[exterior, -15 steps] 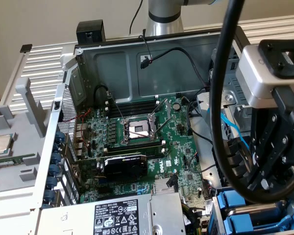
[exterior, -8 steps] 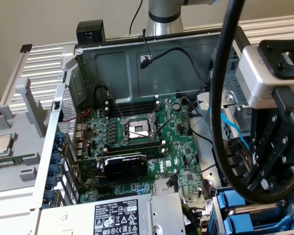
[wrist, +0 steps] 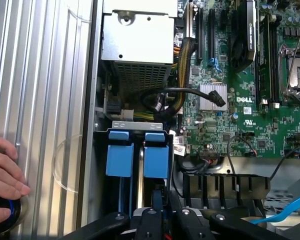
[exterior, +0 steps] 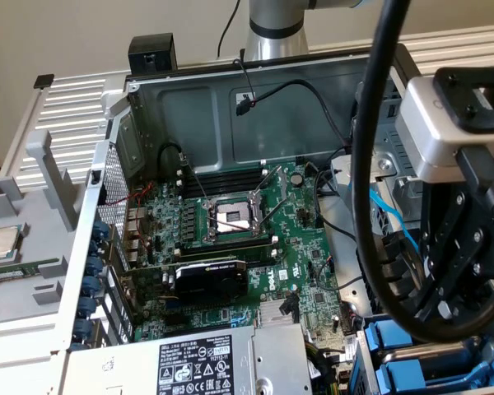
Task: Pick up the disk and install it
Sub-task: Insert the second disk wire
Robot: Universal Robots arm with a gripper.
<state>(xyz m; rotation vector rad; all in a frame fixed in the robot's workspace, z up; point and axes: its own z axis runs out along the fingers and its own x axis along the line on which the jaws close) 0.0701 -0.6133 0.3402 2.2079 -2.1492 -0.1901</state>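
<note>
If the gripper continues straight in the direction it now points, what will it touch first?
Probably the blue disk carriers in the drive bay, directly ahead of the gripper; depth is unclear, so how near they are I cannot tell.

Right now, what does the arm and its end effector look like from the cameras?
The end effector is a black linkage mechanism of jointed metal bars, mounted under a silver-grey rounded block with a black bracket on top. A thick black cable loops down beside it. Behind the open computer case, the arm's silver cylindrical base column rises. In the wrist view, its black finger links show round pivot joints.
</note>
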